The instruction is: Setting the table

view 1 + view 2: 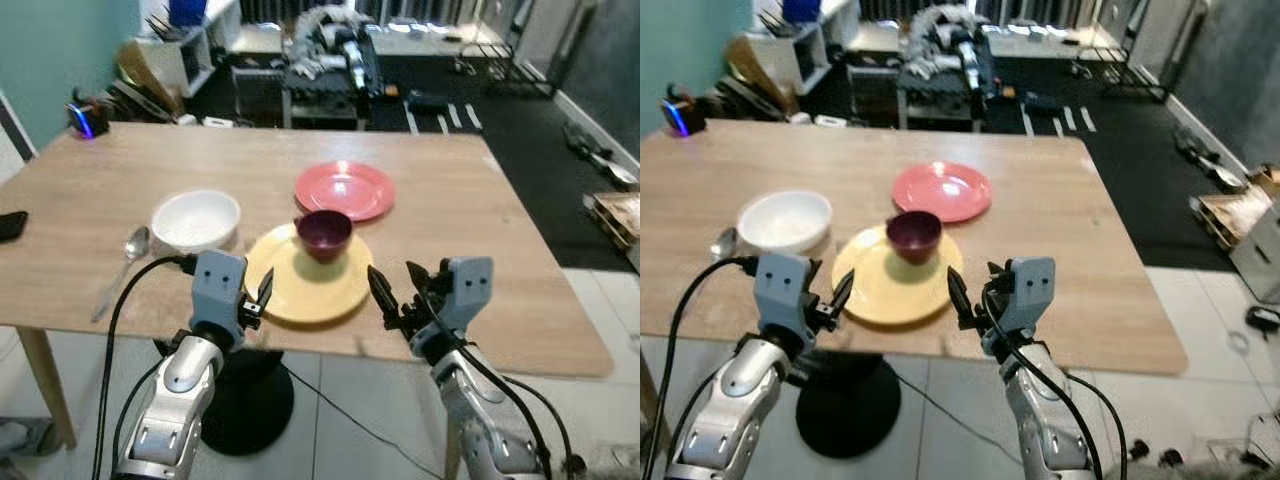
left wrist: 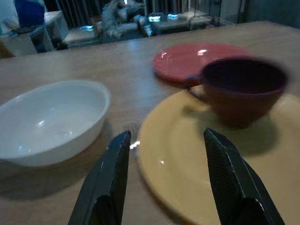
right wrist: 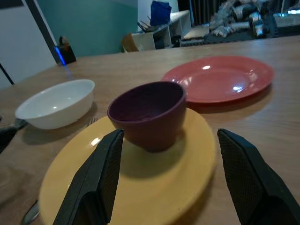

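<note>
Left eye view: a wooden surface [image 1: 480, 210] carries a yellow plate [image 1: 300, 285] near its front edge, and a dark purple cup [image 1: 324, 234] stands upright on the far part of that plate. Just behind the cup lies a red plate [image 1: 345, 189], its near rim close to the yellow plate's far rim. A white bowl [image 1: 196, 219] sits to the left of the yellow plate, near it but apart. Left of the bowl a spoon [image 1: 127, 257] lies on the wood, bowl end away from the robot. A black object [image 1: 10, 225] rests at the far left edge.

The left hand [image 1: 252, 300] hovers at the front edge, just beside the yellow plate's left rim, fingers spread and grasping nothing. In the left wrist view its two fingers [image 2: 108, 178] frame the gap between bowl and yellow plate. The right hand [image 1: 396, 292] hovers at the front edge by the plate's right rim, likewise released and empty. In the right wrist view its fingers [image 3: 101, 176] stand wide on either side of the cup and yellow plate, with the red plate and bowl beyond.

Past the surface, dark floor [image 1: 500, 120] and clutter.
</note>
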Controlling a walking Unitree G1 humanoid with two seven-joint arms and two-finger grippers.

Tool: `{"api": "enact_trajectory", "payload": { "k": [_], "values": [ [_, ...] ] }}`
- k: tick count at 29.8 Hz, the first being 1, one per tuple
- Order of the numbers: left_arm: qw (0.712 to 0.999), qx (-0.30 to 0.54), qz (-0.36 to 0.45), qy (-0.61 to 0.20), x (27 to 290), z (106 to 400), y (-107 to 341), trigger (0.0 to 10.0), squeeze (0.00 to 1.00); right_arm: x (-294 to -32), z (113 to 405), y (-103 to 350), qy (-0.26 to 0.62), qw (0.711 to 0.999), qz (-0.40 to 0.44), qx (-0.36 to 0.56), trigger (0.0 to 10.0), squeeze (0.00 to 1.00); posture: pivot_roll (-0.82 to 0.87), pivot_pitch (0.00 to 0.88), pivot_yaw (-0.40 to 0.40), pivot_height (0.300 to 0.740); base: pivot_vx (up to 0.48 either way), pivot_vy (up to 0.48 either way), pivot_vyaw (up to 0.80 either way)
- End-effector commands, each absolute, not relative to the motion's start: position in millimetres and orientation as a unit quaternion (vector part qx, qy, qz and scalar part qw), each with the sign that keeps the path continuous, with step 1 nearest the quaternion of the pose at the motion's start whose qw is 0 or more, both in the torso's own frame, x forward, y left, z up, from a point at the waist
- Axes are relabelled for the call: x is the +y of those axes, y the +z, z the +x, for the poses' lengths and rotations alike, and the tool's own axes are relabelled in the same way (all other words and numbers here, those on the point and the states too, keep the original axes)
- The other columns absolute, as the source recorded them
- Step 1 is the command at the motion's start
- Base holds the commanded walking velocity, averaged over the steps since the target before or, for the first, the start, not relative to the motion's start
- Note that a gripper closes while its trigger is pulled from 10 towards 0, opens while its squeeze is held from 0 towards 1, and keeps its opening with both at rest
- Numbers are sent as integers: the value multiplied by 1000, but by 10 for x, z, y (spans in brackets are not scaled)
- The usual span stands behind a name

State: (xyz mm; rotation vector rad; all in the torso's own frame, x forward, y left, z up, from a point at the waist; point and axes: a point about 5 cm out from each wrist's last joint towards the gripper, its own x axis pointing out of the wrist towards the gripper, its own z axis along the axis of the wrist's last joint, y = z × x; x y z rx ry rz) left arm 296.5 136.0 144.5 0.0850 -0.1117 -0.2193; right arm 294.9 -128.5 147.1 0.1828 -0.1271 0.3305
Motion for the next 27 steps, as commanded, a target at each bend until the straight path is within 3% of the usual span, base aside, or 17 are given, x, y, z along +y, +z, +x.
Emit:
{"api": "enact_trajectory", "payload": {
  "k": [1,4,14,22,27],
  "values": [
    [992,-47,46,-107,1372,2953,1420,10000,0,-1290,2953,1440,159,982,81,-57,10000,0,-15,0,93,740,398,0,0],
    [992,-41,46,-109,1371,2951,1413,10000,0,-1321,2972,1437,145,985,74,-55,10000,0,-15,0,93,740,368,0,0],
    [987,-34,49,-146,1365,2896,1454,10000,0,-1570,3034,1418,67,996,26,-51,10000,0,-13,0,92,740,0,0,0],
    [987,-24,62,-147,1381,2881,1433,10000,0,-1640,3023,1422,73,995,47,-47,10000,0,-15,0,91,740,0,0,0],
    [985,9,70,-159,1389,2898,1396,10000,0,-1759,3041,1379,57,998,10,-31,10000,0,-15,0,85,740,0,0,0]
  ]
}}
